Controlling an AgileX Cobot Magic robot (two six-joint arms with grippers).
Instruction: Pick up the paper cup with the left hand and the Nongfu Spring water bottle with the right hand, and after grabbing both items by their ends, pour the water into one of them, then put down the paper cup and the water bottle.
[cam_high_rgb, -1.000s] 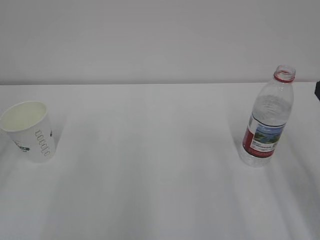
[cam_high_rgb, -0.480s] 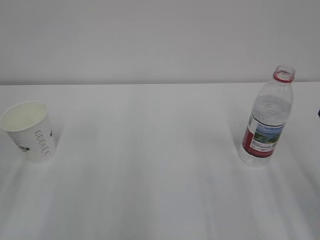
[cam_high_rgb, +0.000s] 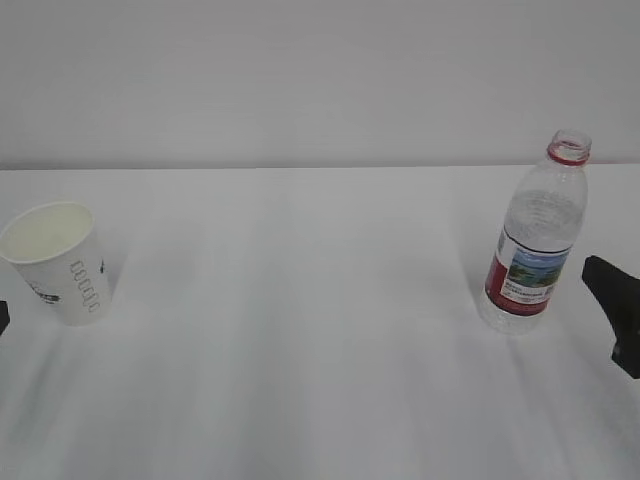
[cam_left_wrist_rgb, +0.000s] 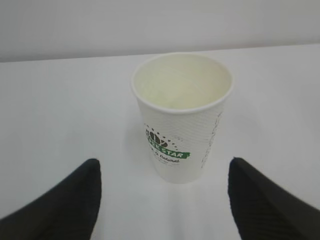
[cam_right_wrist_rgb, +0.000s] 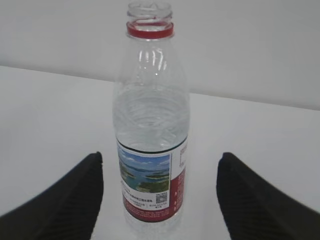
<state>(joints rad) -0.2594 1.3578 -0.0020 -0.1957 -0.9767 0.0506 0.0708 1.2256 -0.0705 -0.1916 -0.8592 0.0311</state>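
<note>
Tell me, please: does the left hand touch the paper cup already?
Apart. In the left wrist view the left hand is open, with white table visible between each finger and the paper cup, which stands upright between them.

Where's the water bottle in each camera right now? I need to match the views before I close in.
Exterior view: the water bottle stands upright at the right, just left of the right gripper entering from the edge.
Left wrist view: not in it; only the paper cup shows.
Right wrist view: centre frame, upright and uncapped, ahead of the open gripper fingers, untouched.
Shared landmark: its red neck ring.
</note>
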